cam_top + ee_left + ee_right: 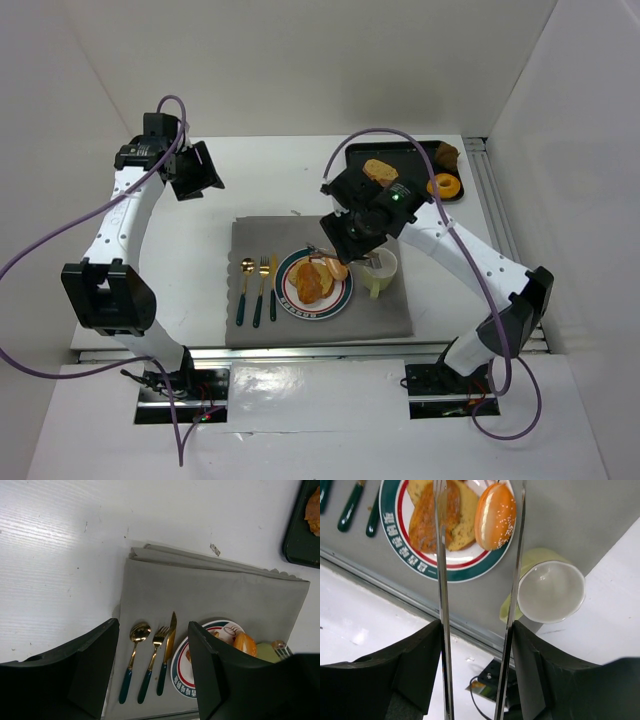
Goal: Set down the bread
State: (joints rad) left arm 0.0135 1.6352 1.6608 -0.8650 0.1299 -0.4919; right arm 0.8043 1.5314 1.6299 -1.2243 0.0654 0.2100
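— How does the right gripper [480, 495] stand?

— About half spread. Its two long metal blades run up the middle of the wrist view with the bun [495, 516] between them. The right-hand blade sits at the bun's edge, and I cannot tell whether it touches. The left-hand blade is clear of the bun and crosses in front of the toasted slices [427, 522]. Nothing is pinched.

— Where is the bun, then?

— It lies on the plate [470, 567], at the upper middle of that view, seeded top facing sideways, right beside the slices.

— And around the plate?

— A pale green cup [551, 591] stands upright just to its lower right. Plate and cup both rest on a grey cloth [560, 515]. A spoon [135, 652], a fork [152, 655] and a knife [168, 645] lie side by side on the cloth, left of the plate.

— The left gripper [152, 630]?

— Its fingers are spread wide with nothing between them. In the overhead view it is at the upper left, over the white table [270, 180].

— Farther out?

— A dark tray [410, 158] sits at the upper right of the overhead view. It holds a pastry [380, 170] and a ring doughnut [444, 186].
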